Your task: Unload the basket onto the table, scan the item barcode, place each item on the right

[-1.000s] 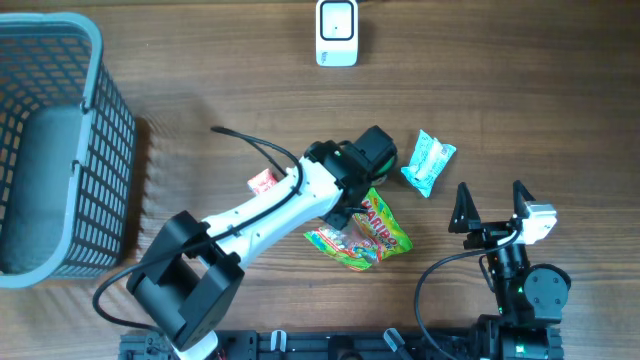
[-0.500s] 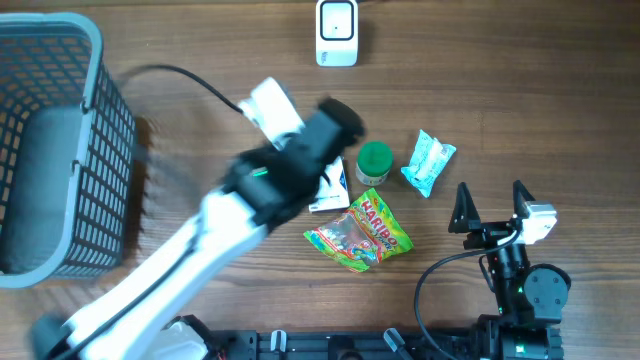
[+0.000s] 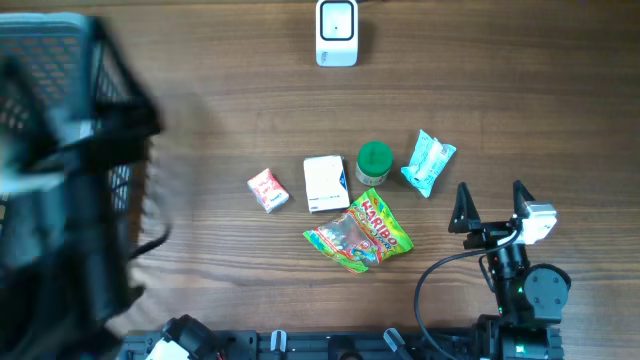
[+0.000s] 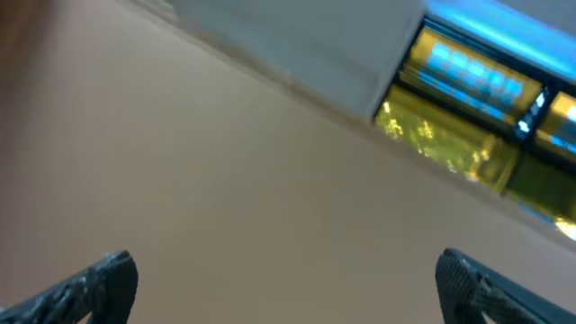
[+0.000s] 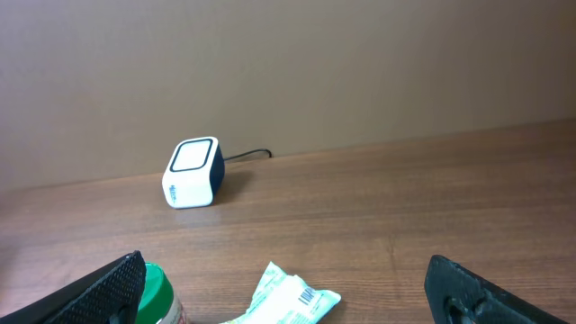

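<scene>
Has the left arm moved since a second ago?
Yes. The left arm has swung far left, away from the scanner and off the gummy bag, and now blurs over the basket.

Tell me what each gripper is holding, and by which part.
Nothing is held. The left gripper and the right gripper both stand open and empty.
</scene>
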